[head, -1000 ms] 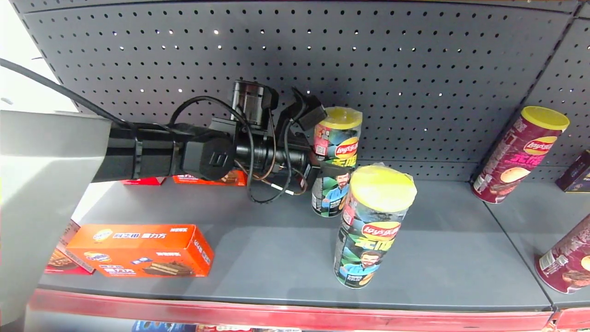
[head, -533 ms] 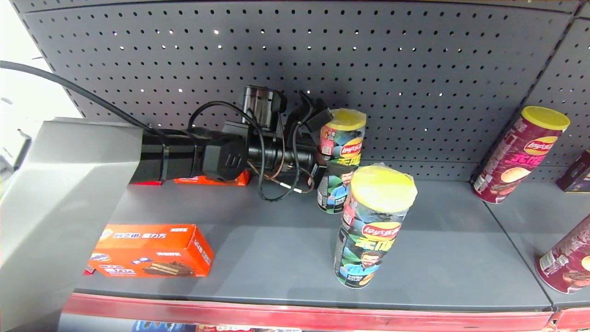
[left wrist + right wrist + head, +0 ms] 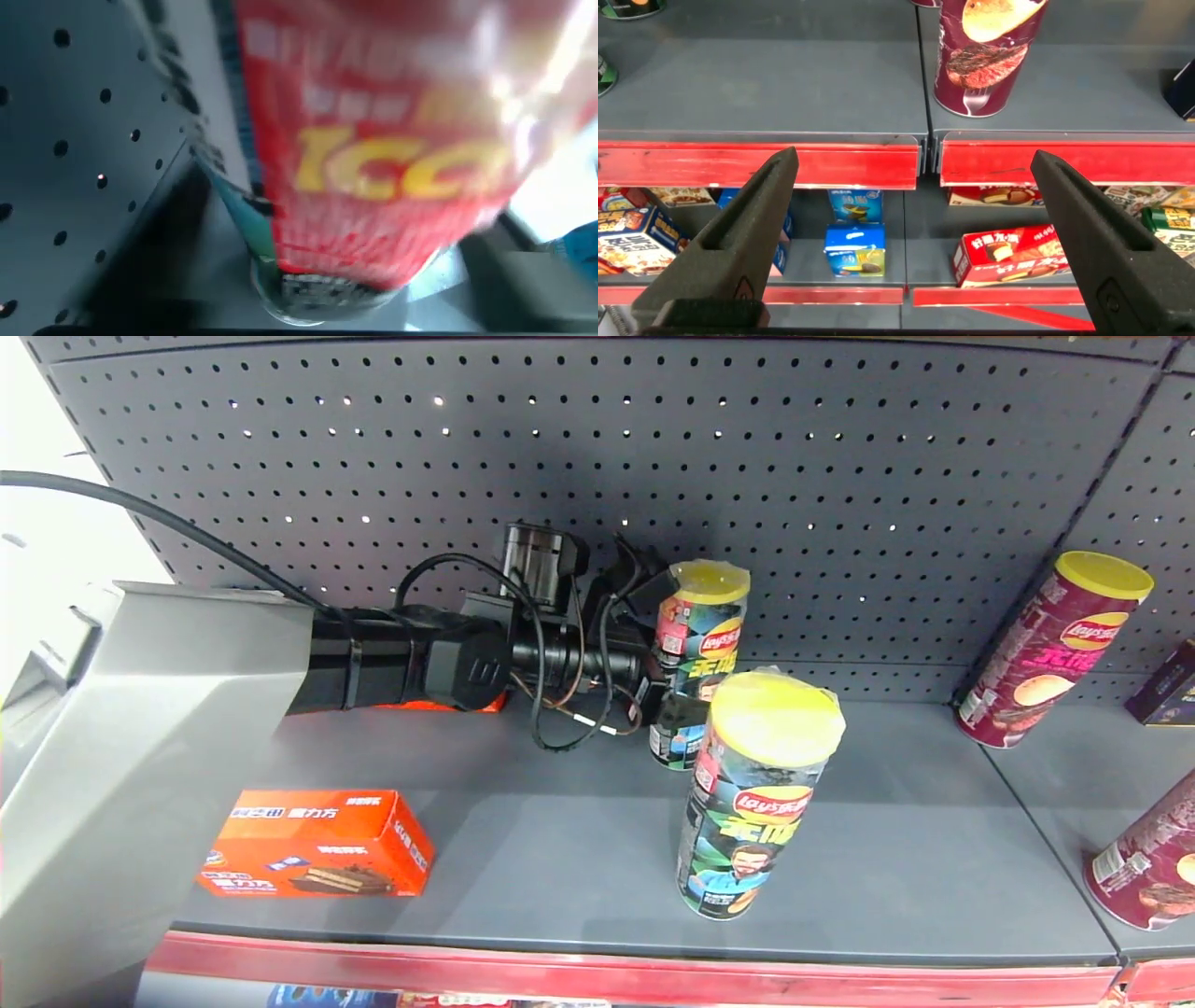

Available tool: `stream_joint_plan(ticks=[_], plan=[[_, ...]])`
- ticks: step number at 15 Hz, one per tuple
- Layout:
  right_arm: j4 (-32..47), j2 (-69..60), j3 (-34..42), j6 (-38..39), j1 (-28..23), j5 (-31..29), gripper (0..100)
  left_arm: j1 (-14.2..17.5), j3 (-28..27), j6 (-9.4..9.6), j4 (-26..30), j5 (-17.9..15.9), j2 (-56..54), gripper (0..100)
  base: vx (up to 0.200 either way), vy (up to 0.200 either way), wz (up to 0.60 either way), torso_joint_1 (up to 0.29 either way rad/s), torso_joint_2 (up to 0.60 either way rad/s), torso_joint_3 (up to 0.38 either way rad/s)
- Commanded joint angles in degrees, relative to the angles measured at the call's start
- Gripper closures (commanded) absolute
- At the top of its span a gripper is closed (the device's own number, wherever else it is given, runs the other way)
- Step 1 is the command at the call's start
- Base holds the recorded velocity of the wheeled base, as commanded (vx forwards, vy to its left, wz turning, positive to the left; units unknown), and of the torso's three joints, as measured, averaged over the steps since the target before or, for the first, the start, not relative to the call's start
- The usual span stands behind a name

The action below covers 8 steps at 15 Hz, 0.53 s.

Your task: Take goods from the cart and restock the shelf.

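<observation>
At the back of the shelf (image 3: 560, 840), close to the pegboard (image 3: 597, 429), the left gripper (image 3: 674, 695) is opening around the middle of an upright chip can (image 3: 702, 616) with a yellow lid. A second can (image 3: 756, 793) of the same kind stands just in front, nearer the shelf edge. An orange box (image 3: 317, 845) lies well to the left. The right gripper (image 3: 915, 161) is spread wide and empty, facing a maroon can (image 3: 985, 56).
</observation>
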Motion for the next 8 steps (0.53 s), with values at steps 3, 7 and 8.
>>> stream_joint_plan(ticks=[3, 7, 8], plan=[[0.00, 0.08, 0.00, -0.11, -0.01, 0.00, 0, 1.02, 4.14, 0.07, 0.47, 0.98, -5.45, 0, 0.000, 0.000, 0.00, 0.000, 0.00, 0.000], [0.00, 0.08, 0.00, -0.02, -0.01, 0.00, 0, 2.07, 10.11, 2.88, 0.47, 6.79, -9.49, 0, 0.000, 0.000, 0.00, 0.000, 0.00, 0.000], [0.00, 0.08, 0.00, -0.11, -0.01, 0.00, 0, 2.25, 11.26, 3.50, 0.47, 7.05, -10.37, 0, 0.000, 0.000, 0.00, 0.000, 0.00, 0.000]])
